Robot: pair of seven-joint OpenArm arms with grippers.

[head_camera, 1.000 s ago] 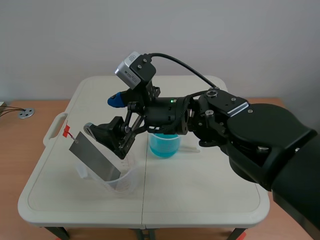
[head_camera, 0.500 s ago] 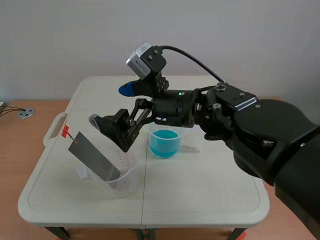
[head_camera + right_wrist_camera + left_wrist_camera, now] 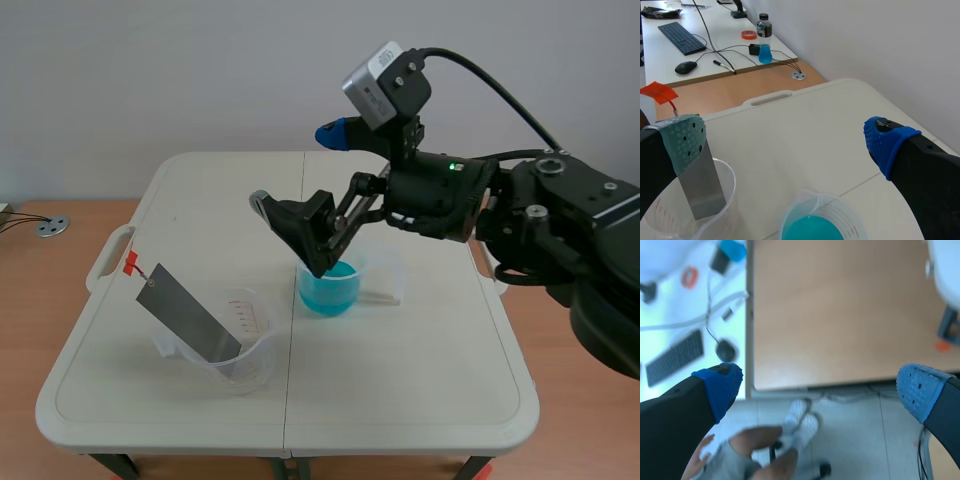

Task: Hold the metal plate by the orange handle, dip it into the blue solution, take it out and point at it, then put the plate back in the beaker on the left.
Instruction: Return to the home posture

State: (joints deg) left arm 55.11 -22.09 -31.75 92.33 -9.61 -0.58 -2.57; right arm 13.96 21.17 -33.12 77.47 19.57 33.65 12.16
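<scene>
Reaching from the right, the right gripper (image 3: 296,168) hangs spread wide above the blue solution (image 3: 328,290); the metal plate (image 3: 188,316) leans in the clear beaker (image 3: 250,340). The left gripper (image 3: 820,385) gapes too.

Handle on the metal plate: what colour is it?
Orange-red. The handle shows best in the right wrist view, above the metal plate.

Grey metal plate (image 3: 188,317) leans tilted in clear beaker (image 3: 252,362), orange handle (image 3: 131,262) sticking out above the rim; beaker of blue solution (image 3: 328,292) stands upright near it, apart
</scene>
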